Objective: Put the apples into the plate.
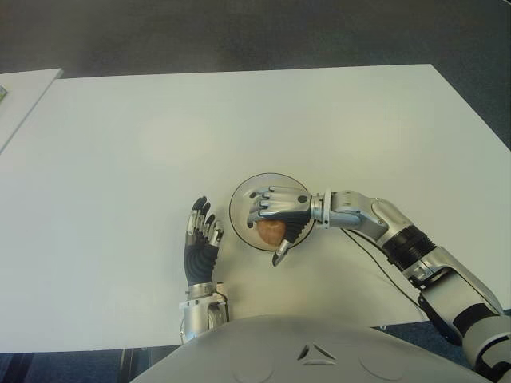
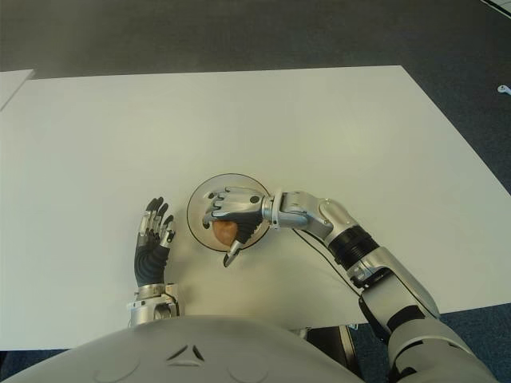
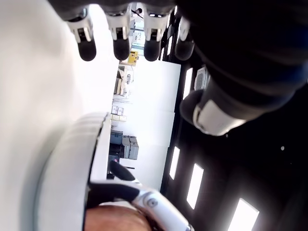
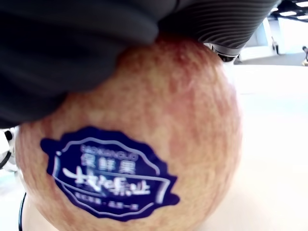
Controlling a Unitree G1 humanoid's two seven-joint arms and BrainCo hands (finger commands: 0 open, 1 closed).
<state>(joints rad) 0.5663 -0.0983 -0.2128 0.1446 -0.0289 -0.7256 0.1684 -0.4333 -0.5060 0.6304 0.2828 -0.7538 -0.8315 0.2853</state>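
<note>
Right hand (image 1: 275, 211) over the plate (image 1: 239, 199), palm down, fingers (image 1: 259, 214) curled around an apple (image 1: 271, 231). Apple shows under the fingers, reddish-tan, within the plate's rim. Thumb (image 1: 281, 254) reaches past the near rim of the plate, toward the robot's body. In the right wrist view the apple (image 4: 130, 144) fills the frame right against the dark palm: mottled red-yellow skin, a dark blue sticker (image 4: 108, 175) with white lettering on the side facing the camera. Cannot tell whether the apple touches the plate's floor or is held just clear of it.

Plate is round, pale with a dark rim line, sitting on the white table (image 1: 120, 144). Only the one apple is visible.

Left hand (image 1: 200, 239) shows just beside the plate, on the plate's left, with bare table between its fingers (image 1: 209, 227) and the rim. Fingers extended and a little spread, pointing away from the robot, gripping nothing. In the left wrist view four dark fingertips (image 3: 121, 48) are straight and apart, and the plate's rim (image 3: 77, 159) is beyond the palm side, with the right hand's fingers (image 3: 120, 192) and a sliver of apple (image 3: 113, 219) at that rim.

Right forearm (image 1: 375, 219) comes in across the table from the robot's right.
</note>
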